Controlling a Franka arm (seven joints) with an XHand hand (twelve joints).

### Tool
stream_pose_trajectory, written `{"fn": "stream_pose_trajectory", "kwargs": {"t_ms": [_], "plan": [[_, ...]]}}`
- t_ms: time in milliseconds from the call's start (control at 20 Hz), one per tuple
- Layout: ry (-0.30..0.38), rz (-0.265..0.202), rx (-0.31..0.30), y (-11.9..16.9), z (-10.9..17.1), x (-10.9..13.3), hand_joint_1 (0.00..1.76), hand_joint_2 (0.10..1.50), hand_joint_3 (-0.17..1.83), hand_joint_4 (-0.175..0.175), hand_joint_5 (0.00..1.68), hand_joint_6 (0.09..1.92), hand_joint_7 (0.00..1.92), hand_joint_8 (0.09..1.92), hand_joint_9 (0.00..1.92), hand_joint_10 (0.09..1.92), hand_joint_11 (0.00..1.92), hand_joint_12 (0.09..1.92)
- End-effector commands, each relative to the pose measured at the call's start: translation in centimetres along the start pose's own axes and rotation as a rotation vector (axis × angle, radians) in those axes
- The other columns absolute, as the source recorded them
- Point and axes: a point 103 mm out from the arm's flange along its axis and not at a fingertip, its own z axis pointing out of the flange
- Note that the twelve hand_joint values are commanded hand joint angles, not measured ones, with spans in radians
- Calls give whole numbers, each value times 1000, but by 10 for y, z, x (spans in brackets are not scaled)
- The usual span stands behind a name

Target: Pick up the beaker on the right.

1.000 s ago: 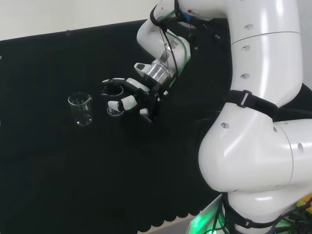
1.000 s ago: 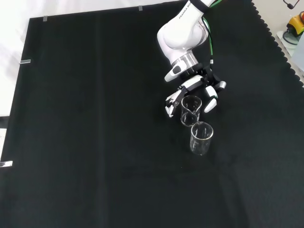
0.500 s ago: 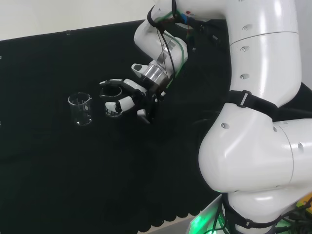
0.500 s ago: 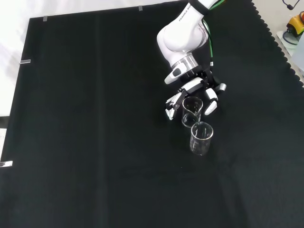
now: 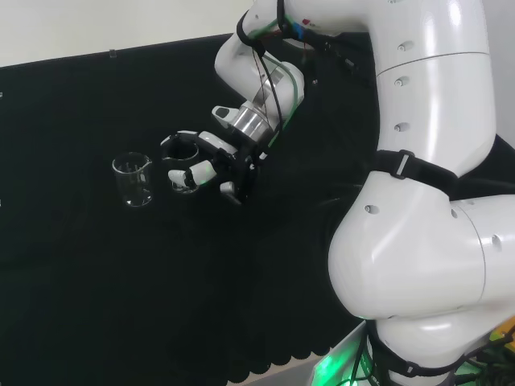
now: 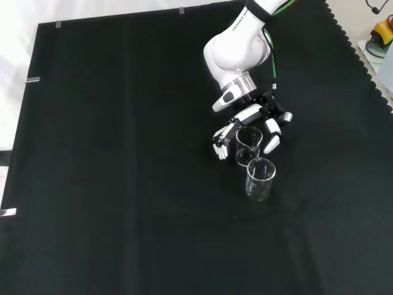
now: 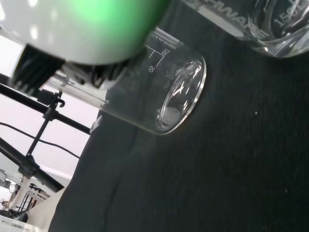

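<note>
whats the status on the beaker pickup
Hand curled round the right beaker. Beaker still on the cloth. Second beaker stands close by, apart, untouched.

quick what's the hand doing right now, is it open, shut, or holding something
Hand: closing on the beaker, fingers curled round it; the other beaker stands untouched on the cloth.

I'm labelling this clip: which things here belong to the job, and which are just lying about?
Part of the job:
- clear glass beaker inside the robot hand's curled fingers
- black and white robot hand

Lying about:
- second clear glass beaker, standing free
- black cloth on the bench
</note>
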Motion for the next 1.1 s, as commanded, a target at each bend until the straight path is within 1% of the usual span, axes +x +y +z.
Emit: {"fn": "stream_pose_trajectory", "kwargs": {"t_ms": [50,150,250,350,400,500,550,650,800,1000,1050,1100], "plan": [[1,5,-36,-5,-8,-1,1027,277,1110,-61,456,1264,620,774,526,629,25,1341],[-1,9,-48,-5,-9,-1,1035,286,1111,-61,549,1396,764,860,628,633,81,1349],[-9,17,-67,-4,-8,-1,1052,299,1108,-64,640,1520,923,1026,800,662,221,1328],[-14,21,-77,-4,-9,0,1082,313,1103,-69,709,1617,1020,1164,954,694,359,1297],[-25,27,-84,0,-3,1,1105,321,1098,-81,738,1658,1056,1218,1018,721,447,1265],[-26,32,-89,0,-3,1,1150,334,1083,-122,768,1733,1118,1314,1108,806,634,1176],[-25,27,-89,-7,-14,-1,1173,341,1077,-145,762,1798,1148,1370,1140,872,724,1132],[-40,29,-85,-9,-17,-2,1198,352,1073,-168,746,1885,1177,1441,1170,962,836,1079],[-82,27,-69,-11,-18,-3,1202,357,1080,-175,743,1908,1177,1461,1162,1013,875,1059],[-107,28,-55,-9,-10,-1,1187,354,1103,-175,754,1866,1138,1436,1119,1018,810,1105],[-107,27,-62,-10,-10,0,1185,354,1106,-174,756,1857,1134,1434,1112,1017,799,1113],[-118,29,-90,-11,-11,1,1202,369,1116,-175,750,1879,1150,1507,1134,1077,863,1096]]}}
